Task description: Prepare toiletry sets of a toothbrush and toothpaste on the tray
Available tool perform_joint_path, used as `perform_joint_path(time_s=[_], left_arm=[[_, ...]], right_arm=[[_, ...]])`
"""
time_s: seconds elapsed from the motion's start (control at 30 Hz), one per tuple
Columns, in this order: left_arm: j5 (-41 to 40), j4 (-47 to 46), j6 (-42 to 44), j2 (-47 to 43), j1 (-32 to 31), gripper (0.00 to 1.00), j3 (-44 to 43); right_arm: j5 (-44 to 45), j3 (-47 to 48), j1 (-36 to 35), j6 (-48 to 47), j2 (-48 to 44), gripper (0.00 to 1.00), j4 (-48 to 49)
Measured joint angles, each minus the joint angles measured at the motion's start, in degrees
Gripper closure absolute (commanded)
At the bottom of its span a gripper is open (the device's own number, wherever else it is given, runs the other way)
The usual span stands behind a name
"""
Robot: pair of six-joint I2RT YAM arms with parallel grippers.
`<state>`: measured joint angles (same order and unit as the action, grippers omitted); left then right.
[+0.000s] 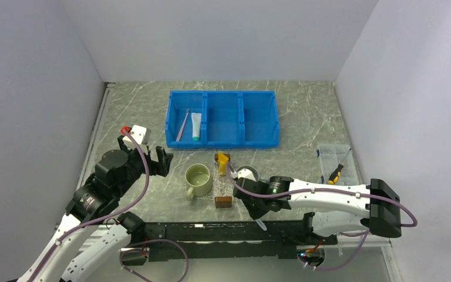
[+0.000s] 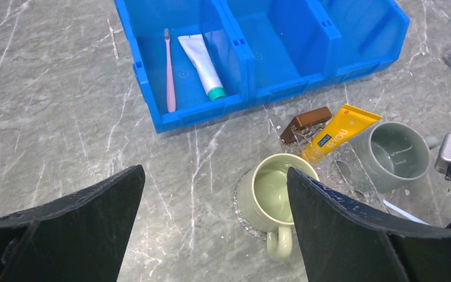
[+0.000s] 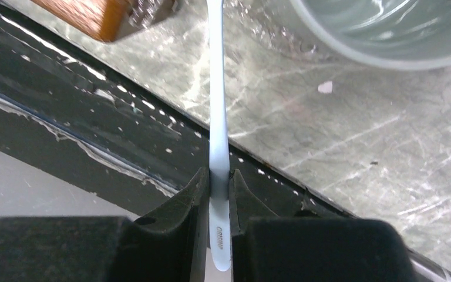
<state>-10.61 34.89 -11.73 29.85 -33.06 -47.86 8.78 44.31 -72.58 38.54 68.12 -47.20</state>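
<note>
Right wrist view: right gripper [image 3: 219, 188] clamps the pale toothbrush [image 3: 218, 117] by its handle at the table's [image 3: 358, 135] near edge, shaft running ahead toward the glittery tray [image 2: 340, 176]; in the top view, left gripper [image 2: 214, 171] hangs wide open.

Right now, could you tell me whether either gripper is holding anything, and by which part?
The right gripper is pinching the pale blue toothbrush by its handle, near the bottom end. The left gripper is open and holds nothing.
</note>
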Motion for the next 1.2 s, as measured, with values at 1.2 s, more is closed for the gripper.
perform_joint_path(time_s=[1.2], left_arm=[[40.15, -0.31, -4.09, 3.91, 0.00, 0.01, -3.10]], right_arm=[[-19.10, 10.75, -0.02, -9.70, -13.77, 1.00, -2.73]])
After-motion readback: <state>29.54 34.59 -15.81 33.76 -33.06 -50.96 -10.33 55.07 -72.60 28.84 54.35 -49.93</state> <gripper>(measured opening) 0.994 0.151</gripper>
